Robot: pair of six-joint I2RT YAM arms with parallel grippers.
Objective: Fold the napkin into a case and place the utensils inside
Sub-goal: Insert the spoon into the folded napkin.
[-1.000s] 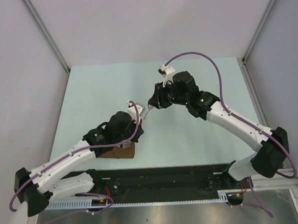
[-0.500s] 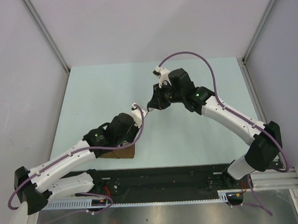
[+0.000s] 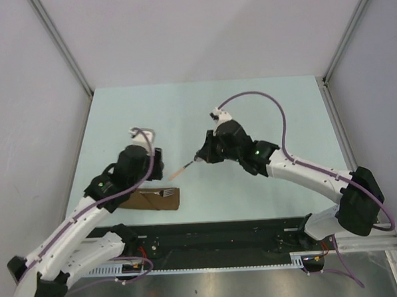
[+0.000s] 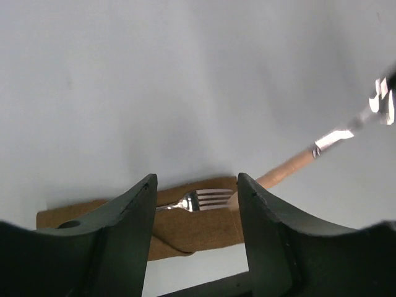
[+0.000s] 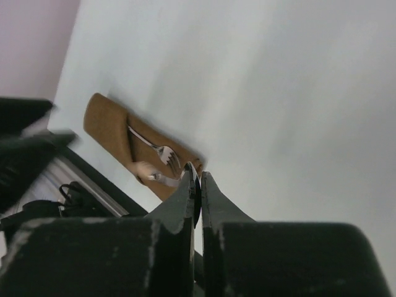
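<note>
Brown cloth case (image 3: 151, 199) lies flat at the near edge of the table (image 3: 249, 106), fork (image 4: 198, 199) pocketed with tines showing; the second utensil (image 4: 291, 166), pinched at its far tip by the clenched right gripper (image 3: 199, 157), could pivot and miss the mouth, the left gripper (image 4: 197, 183), fingers spread, bracing nothing.

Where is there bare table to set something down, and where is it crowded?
Free: the table beyond both grippers, and its right side past the right arm. Crowded: near-left, around the case holding the fork, by the open left gripper and the tan-handled utensil in the right gripper.
</note>
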